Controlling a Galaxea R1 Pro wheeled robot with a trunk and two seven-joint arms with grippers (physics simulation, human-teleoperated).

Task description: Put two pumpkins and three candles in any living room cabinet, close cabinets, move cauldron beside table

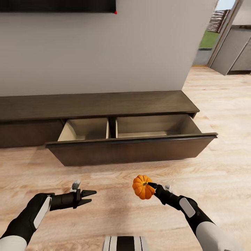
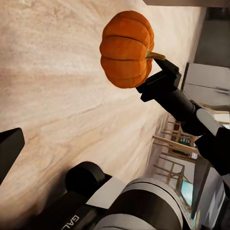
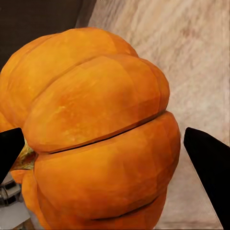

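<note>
One orange ribbed pumpkin [image 1: 142, 187] hangs above the wood floor, with my right gripper [image 1: 152, 186] shut on its stem end. The left wrist view shows that pumpkin [image 2: 127, 48] gripped at the stem by the right gripper [image 2: 160, 72]. In the right wrist view the pumpkin [image 3: 100, 134] sits between two dark fingers [image 3: 211, 167]. My left gripper [image 1: 91, 196] is open and holds nothing, low at the left. The dark-brown cabinet [image 1: 94, 104] stands against the wall ahead. Its wide drawer [image 1: 132, 148] is pulled out, showing two pale compartments with nothing in them. The candles and cauldron are out of view.
A dark screen [image 1: 57, 5] hangs on the white wall above the cabinet. At the far right an opening leads to grey cupboards [image 1: 233, 52]. Bare wood floor [image 1: 115, 174] lies between me and the drawer front. My base [image 1: 125, 243] shows at the bottom.
</note>
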